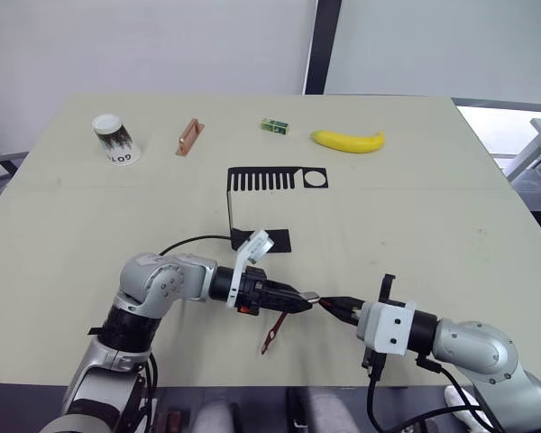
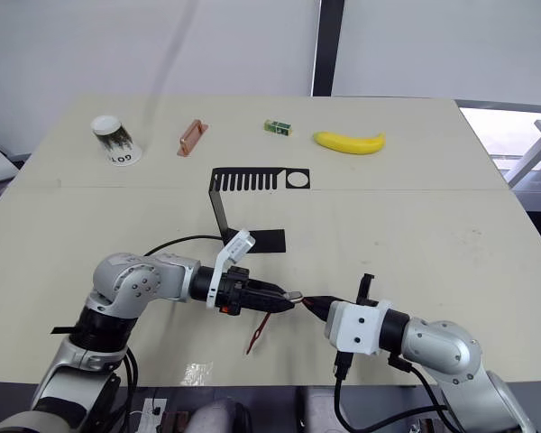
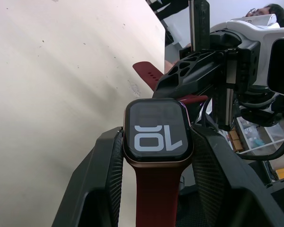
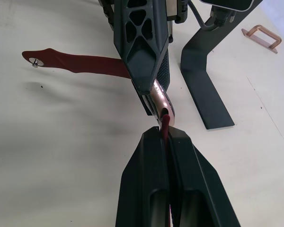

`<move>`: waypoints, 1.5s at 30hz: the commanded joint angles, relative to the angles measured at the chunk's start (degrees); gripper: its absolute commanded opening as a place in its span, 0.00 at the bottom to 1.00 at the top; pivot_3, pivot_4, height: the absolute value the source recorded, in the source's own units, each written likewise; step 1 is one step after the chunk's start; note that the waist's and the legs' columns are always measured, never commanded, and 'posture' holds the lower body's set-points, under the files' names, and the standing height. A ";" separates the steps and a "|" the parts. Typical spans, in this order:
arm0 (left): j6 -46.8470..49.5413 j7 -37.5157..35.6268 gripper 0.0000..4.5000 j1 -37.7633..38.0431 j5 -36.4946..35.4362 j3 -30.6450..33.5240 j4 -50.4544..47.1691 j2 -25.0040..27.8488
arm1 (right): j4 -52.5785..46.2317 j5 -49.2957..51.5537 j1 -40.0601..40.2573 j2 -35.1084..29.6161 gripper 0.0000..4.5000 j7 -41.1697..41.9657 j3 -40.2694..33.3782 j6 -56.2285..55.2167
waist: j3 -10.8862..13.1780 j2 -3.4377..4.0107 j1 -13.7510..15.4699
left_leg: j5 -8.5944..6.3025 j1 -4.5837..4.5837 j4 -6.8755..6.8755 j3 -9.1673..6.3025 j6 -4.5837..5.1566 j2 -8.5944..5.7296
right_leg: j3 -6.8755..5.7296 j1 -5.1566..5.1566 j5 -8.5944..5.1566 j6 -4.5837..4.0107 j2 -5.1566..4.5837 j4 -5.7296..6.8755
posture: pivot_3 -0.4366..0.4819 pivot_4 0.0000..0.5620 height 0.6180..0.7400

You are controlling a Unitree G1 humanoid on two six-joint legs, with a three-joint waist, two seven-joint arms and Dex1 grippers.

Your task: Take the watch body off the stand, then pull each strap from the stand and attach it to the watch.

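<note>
Near the table's (image 1: 487,207) front edge, the left gripper (image 1: 299,299) clamps the watch body (image 3: 157,130), one red strap (image 1: 272,335) dangling toward that edge. The right gripper (image 1: 335,308) pinches the second strap (image 4: 165,124) edge-on against the case, mostly hidden between its fingers. The emptied stand (image 1: 252,194) sits mid-table.

The watch body (image 3: 157,130) has a glossy glass screen and polished metal rim; straps (image 4: 75,62) matt.
</note>
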 commanded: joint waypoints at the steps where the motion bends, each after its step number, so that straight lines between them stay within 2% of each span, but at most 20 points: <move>1: -0.13 -0.78 0.35 -0.99 -1.78 -2.04 -3.68 -2.28 | -4.07 0.55 -1.20 0.57 0.00 -0.13 2.03 -0.73 | 0.00 0.00 0.00 | 0.00 0.00 0.00 0.00 0.00 0.00 | 0.00 0.00 0.00 0.00 0.00 0.00 | 0.48 0.27 0.98; 45: 0.70 0.42 0.35 -1.77 -1.54 -3.90 -4.60 -4.23 | -5.15 -0.02 -6.24 0.14 0.00 0.56 5.44 7.27 | 0.07 -0.04 0.00 | 0.00 -0.01 0.00 0.00 0.00 0.00 | 0.00 -0.01 0.00 0.00 0.00 0.00 | 0.48 0.27 0.98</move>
